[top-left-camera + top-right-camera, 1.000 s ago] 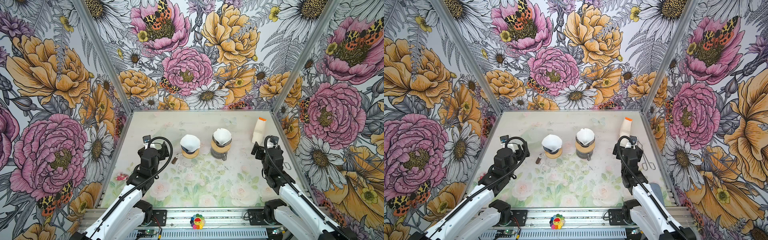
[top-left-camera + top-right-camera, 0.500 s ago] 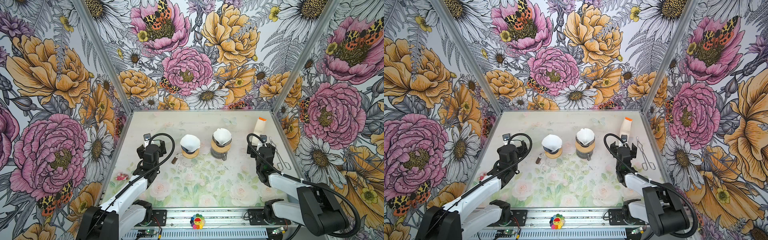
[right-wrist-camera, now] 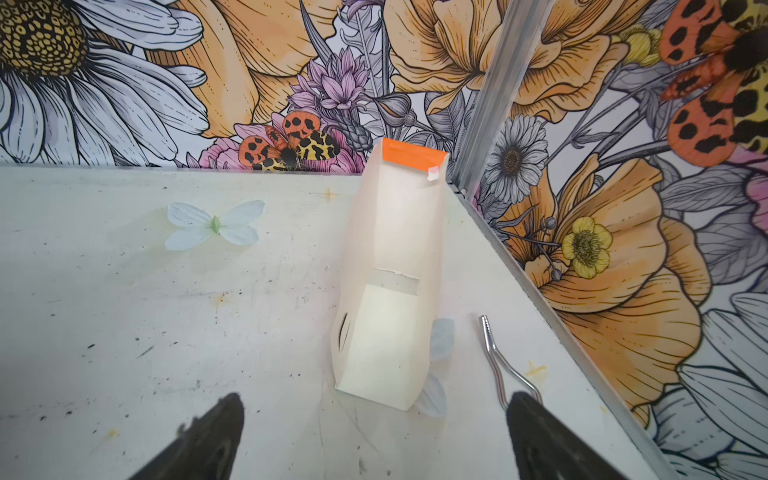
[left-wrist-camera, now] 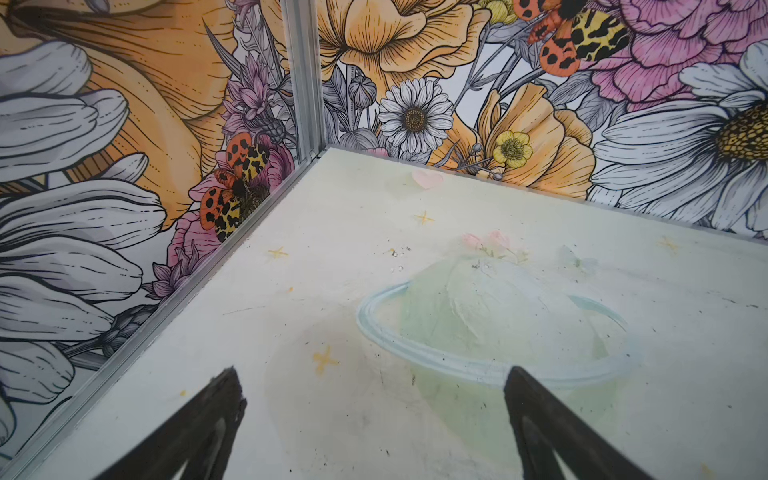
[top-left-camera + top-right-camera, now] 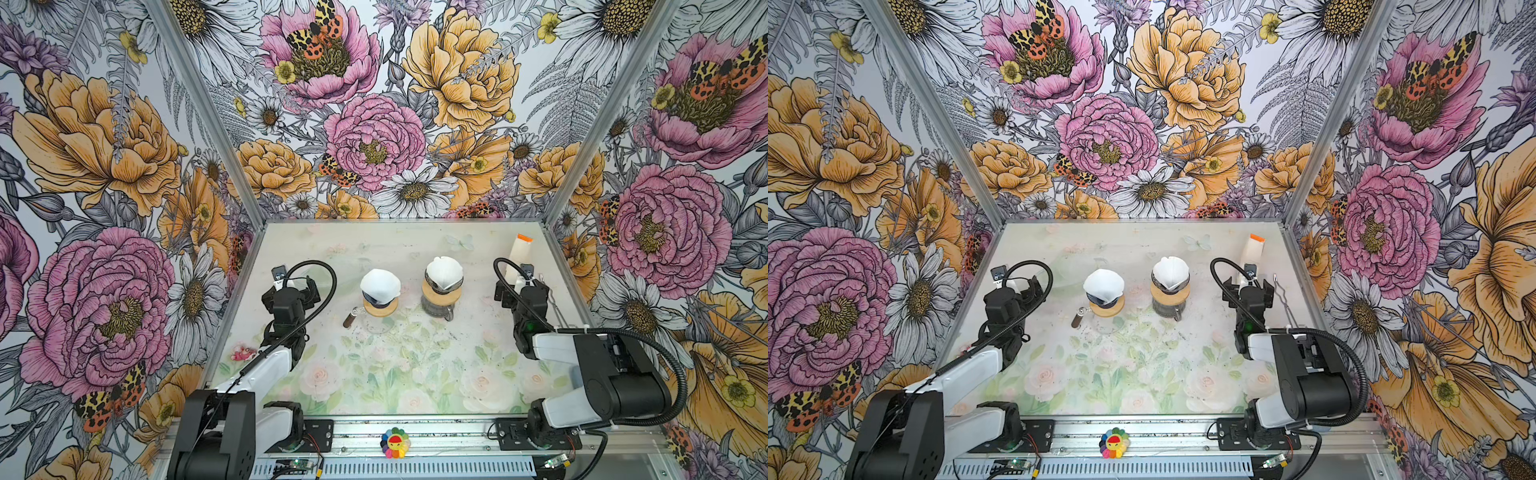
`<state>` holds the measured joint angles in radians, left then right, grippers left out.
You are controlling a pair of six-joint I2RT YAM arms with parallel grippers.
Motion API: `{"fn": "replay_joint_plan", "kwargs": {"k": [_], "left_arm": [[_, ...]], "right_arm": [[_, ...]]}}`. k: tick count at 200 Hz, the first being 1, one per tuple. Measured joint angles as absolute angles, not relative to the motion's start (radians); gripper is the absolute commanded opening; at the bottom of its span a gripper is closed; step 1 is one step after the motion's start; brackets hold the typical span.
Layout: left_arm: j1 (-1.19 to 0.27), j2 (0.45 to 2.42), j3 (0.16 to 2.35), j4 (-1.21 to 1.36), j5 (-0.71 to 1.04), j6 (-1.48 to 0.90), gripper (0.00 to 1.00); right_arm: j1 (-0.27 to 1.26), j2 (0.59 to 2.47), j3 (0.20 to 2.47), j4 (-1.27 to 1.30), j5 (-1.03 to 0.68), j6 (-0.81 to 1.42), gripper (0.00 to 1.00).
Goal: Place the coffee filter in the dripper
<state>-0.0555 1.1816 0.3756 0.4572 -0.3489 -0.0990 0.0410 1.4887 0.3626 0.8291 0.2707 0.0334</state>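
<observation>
Two pour-over drippers stand mid-table, side by side, in both top views. The left dripper (image 5: 376, 300) (image 5: 1102, 300) sits on a wooden collar over clear glass and has a white coffee filter (image 5: 380, 283) (image 5: 1104, 284) in it. The right dripper (image 5: 443, 287) (image 5: 1170, 286) sits on dark glass, also with a white filter (image 5: 444, 271) (image 5: 1170, 270). My left gripper (image 5: 293, 281) (image 5: 1017, 287) (image 4: 372, 374) is open and empty left of them, over bare table. My right gripper (image 5: 520, 284) (image 5: 1248, 287) (image 3: 374, 397) is open and empty to their right.
A cream carton (image 5: 519, 253) (image 5: 1253, 251) (image 3: 390, 291) with an orange top leans just beyond my right gripper. Metal tongs (image 5: 552, 299) (image 5: 1285, 299) (image 3: 496, 361) lie by the right wall. A small brown cylinder (image 5: 349, 321) (image 5: 1076, 322) lies beside the left carafe. Walls enclose three sides.
Both arms have folded up, their elbows rising toward the overhead cameras. The grippers have shifted slightly toward the back and stayed open.
</observation>
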Motion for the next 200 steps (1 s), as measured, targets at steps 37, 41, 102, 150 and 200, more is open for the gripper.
{"fn": "replay_joint_plan", "kwargs": {"k": [37,41,102,150,200], "left_arm": [[-0.023,1.31,0.376,0.581,-0.304,-0.09,0.99],[-0.019,1.32,0.376,0.59,-0.296,-0.089,0.99],[0.036,1.504,0.377,0.799,-0.152,-0.055,0.99],[0.036,1.554,0.374,0.891,-0.092,-0.033,0.99],[0.023,1.554,0.374,0.918,-0.089,-0.022,0.99]], "right_arm": [[0.008,1.532,0.364,0.835,0.199,0.05,1.0],[0.006,1.532,0.364,0.836,0.192,0.052,0.99],[0.005,1.532,0.366,0.836,0.162,0.062,1.0],[0.005,1.532,0.371,0.836,0.159,0.062,0.99],[0.005,1.532,0.371,0.836,0.16,0.062,0.99]]}}
